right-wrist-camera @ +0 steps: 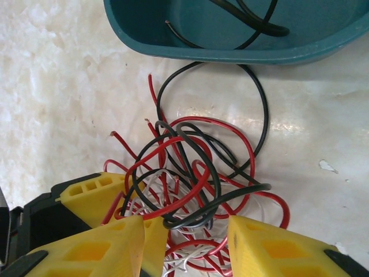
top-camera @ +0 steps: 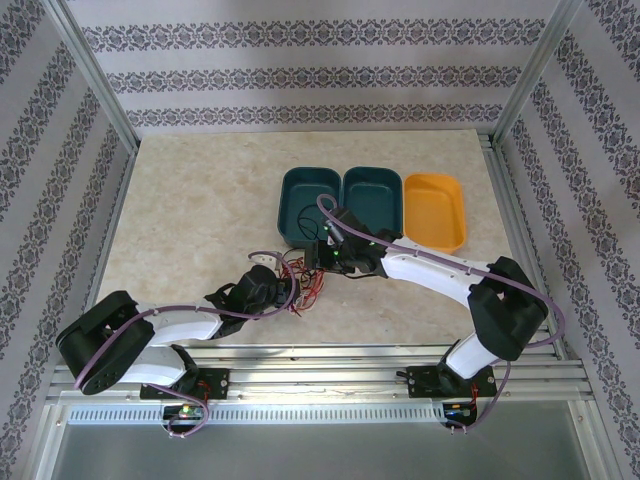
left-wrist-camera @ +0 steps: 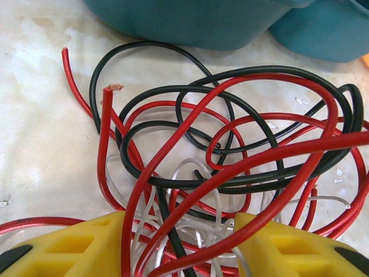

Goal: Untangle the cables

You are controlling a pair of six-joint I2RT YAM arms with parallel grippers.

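**Inspector:** Containers?

**Assistant:** Three bins stand in a row on the far half of the table (top-camera: 200,200), right of centre, side by side. The left bin (top-camera: 285,205) and the middle bin (top-camera: 372,173) are teal. The orange bin (top-camera: 436,180) closes the row on the right.

**Inspector:** Contents?

**Assistant:** In the left bin, a black cable (right-wrist-camera: 248,20) lies looped on the floor, with one cut end near the wall. A second black loop on the table runs up to that bin's near wall. Whether it joins the one inside, I cannot tell.

**Inspector:** Position of the cables?

**Assistant:** The cables (top-camera: 305,283) lie in one tangle of red, black and white strands. It sits on the table just in front of the left bin, toward the middle of the near edge. Red and black lie uppermost, with white beneath. Two cut red ends stick out on its left side.

**Inspector:** Pincers?

**Assistant:** The left gripper (left-wrist-camera: 180,231) is at the tangle's left side, its jaws about half apart. Red, black and white strands run through the gap. Whether any strand is pinched, I cannot tell. The right gripper (right-wrist-camera: 185,231) is at the tangle's far right side, its jaws likewise half apart. It sits astride a bunch of black and red strands, and I cannot confirm a firm hold. The two grippers are close together.
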